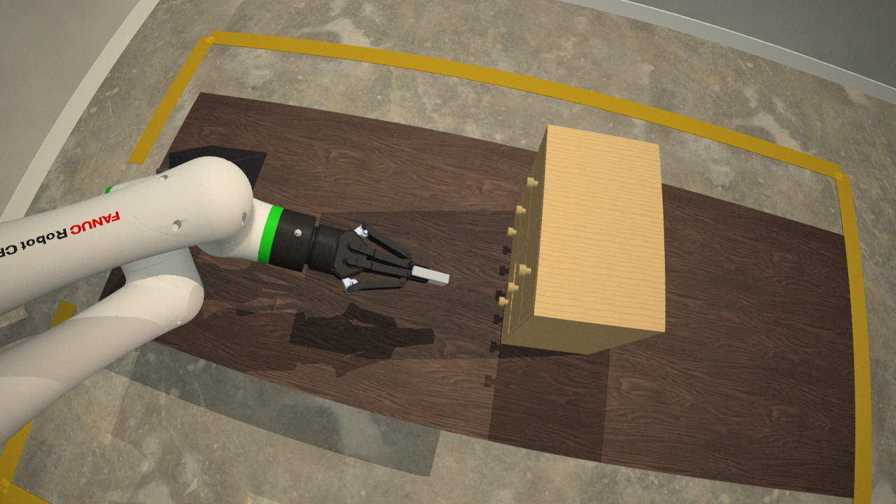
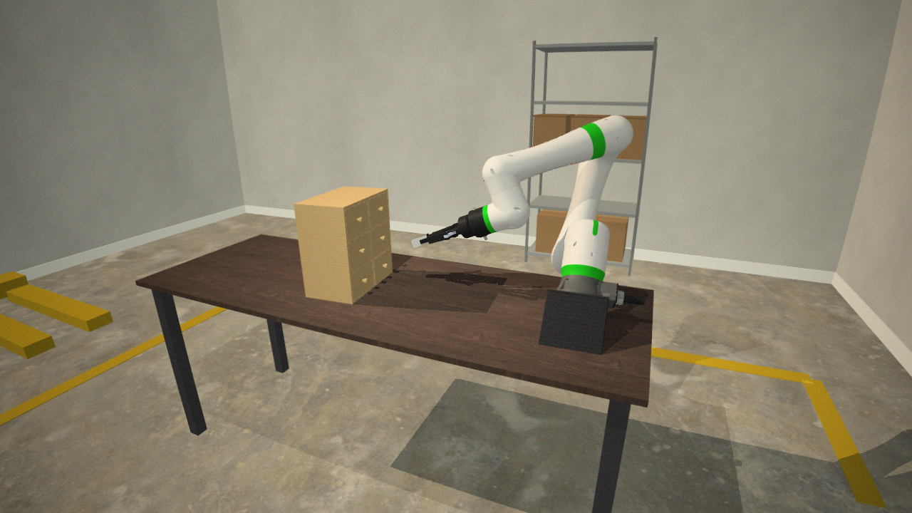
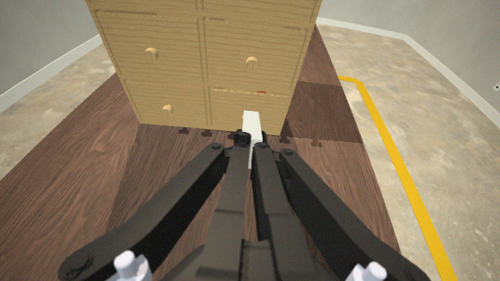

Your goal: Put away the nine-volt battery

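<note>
The gripper (image 1: 430, 276) (image 2: 417, 243) (image 3: 249, 122) was pressed together, pale pads tip to tip w/ nothing pinched, and was held in the air just off the chest (image 1: 598, 232) (image 2: 325, 251) (image 3: 176, 70), angled down at its front. The 9V batt. to be stowed was not seen in any view, on the table (image 1: 720, 376) (image 2: 446, 331) (image 3: 66, 164) or elsewhere; whether it was already in a drawer couldn't be told. A small red sliver (image 3: 261, 92) was shown at the seam above the bottom RH drawer (image 1: 508, 318) (image 2: 378, 275) (image 3: 224, 105) as seen from the wrist; its nature was unclear. All drawers looked shut or nearly so, thus the step in hand was judged to be the push-in or a final check. Next, if any gap was left, a gentle, square push w/ closed tips would be needed, else a clear retreat; w/ too hard a shove the chest might be shifted. As for mat'ls: the chest was boxy, pale wood w/ fine straight grain, its fronts fitted w/ stubby round knobs; the tabletop was dark brown, streaky wood grain; the arm (image 1: 143, 232) (image 2: 554, 156) was smooth, white, rounded, w/ green bands; the pads were plain, blocky, light grey.
</note>
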Motion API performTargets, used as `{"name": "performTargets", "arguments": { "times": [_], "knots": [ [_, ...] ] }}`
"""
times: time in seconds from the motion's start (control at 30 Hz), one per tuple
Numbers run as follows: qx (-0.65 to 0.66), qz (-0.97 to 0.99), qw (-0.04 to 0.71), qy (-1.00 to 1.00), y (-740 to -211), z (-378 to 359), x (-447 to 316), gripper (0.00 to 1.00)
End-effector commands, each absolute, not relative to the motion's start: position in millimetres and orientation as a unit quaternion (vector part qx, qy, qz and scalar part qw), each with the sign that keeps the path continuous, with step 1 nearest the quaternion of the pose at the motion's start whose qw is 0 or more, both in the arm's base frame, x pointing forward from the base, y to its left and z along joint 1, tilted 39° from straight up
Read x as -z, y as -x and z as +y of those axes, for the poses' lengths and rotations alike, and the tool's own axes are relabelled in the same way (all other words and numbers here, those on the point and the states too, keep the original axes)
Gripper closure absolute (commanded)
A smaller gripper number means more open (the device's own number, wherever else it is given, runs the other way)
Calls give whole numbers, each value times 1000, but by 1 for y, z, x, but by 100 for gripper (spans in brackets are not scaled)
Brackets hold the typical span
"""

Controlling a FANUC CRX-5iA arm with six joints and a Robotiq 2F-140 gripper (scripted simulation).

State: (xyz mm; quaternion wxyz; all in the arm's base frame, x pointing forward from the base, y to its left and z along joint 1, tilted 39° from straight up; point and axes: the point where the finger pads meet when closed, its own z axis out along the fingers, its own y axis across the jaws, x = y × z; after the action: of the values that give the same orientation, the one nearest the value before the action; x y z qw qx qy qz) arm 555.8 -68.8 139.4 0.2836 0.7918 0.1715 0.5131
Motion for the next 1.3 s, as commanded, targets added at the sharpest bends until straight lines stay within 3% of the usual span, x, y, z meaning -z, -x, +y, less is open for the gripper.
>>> {"name": "performTargets", "arguments": {
  "times": [0.0,0.57,1.27],
  "knots": [
    [-505,169,285,-797,-554,-67,-142,100],
    [-427,141,299,-842,-539,-56,-154,100],
    [-121,33,329,-936,-485,-19,-199,100]
  ]
}}
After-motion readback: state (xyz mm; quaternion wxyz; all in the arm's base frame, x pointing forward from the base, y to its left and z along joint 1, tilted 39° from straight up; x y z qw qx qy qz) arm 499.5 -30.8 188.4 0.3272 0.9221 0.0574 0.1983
